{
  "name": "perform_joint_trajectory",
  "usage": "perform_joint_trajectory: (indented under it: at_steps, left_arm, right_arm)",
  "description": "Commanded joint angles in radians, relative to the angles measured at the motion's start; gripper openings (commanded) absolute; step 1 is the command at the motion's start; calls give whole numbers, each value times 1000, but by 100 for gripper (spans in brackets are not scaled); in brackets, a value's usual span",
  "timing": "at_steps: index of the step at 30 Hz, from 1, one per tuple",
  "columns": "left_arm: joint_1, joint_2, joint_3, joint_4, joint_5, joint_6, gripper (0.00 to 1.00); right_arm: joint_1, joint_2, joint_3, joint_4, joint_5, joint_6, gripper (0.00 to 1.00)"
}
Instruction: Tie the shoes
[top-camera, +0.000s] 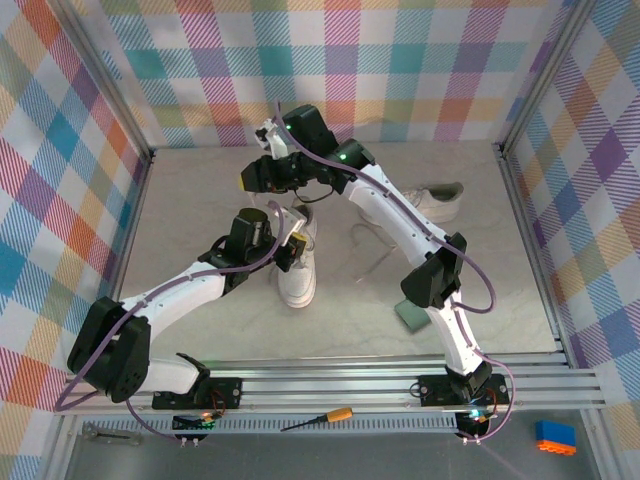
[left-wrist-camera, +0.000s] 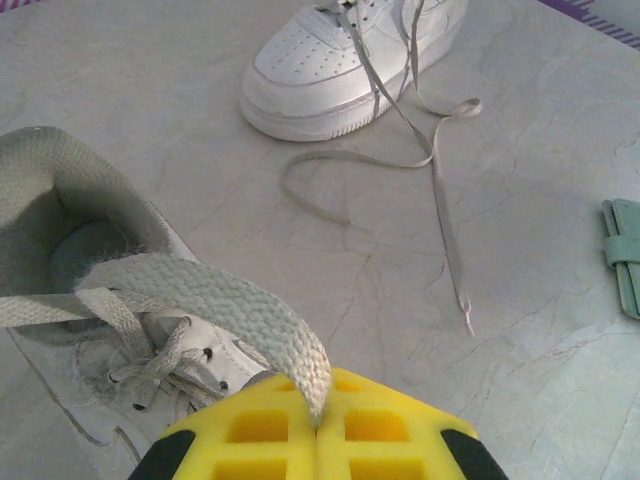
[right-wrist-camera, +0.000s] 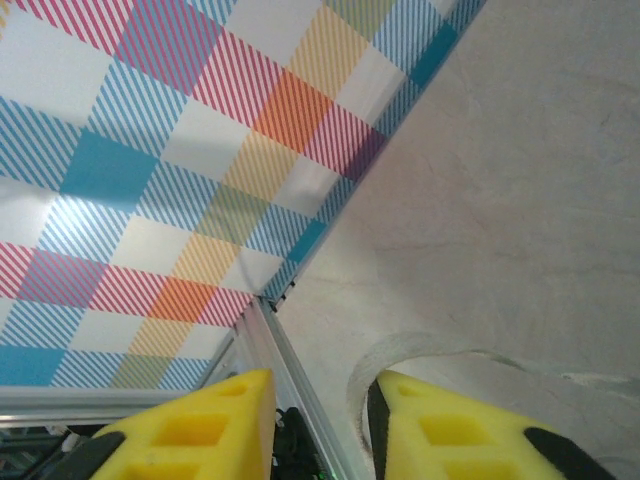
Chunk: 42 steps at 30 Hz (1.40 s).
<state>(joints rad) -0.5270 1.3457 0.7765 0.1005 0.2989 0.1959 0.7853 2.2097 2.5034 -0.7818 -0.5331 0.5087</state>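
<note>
no text, brand, number or sign can be read anywhere. the shoes (left-wrist-camera: 320, 70), the plaid walls (top-camera: 400, 70) and the worktop (top-camera: 200, 200) show no legible marks.

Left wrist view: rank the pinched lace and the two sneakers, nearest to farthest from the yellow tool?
1. Pinched lace, in the left tool's grip.
2. Near sneaker, just left of it.
3. Far sneaker, at the top, across the table.
</note>
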Motion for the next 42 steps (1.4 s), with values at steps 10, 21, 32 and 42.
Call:
perform_joint_trajectory:
  at_steps: [10, 21, 32, 42]
  left_arm:
    - [-7, -22, -2, 26, 2, -21, 0]
    - [20, -75, -61, 142, 0, -239, 0]
    - [33, -93, 17, 16, -95, -513, 0]
    - [47, -37, 116, -115, -36, -527, 0]
  right_arm:
    - [0, -92, -2, -55, 230, -71, 44]
    - [-34, -321, -314, 90, 444, -119, 60]
    - [-93, -633, -911, 369, 612, -140, 61]
    - [-114, -728, -1345, 572, 494, -169, 61]
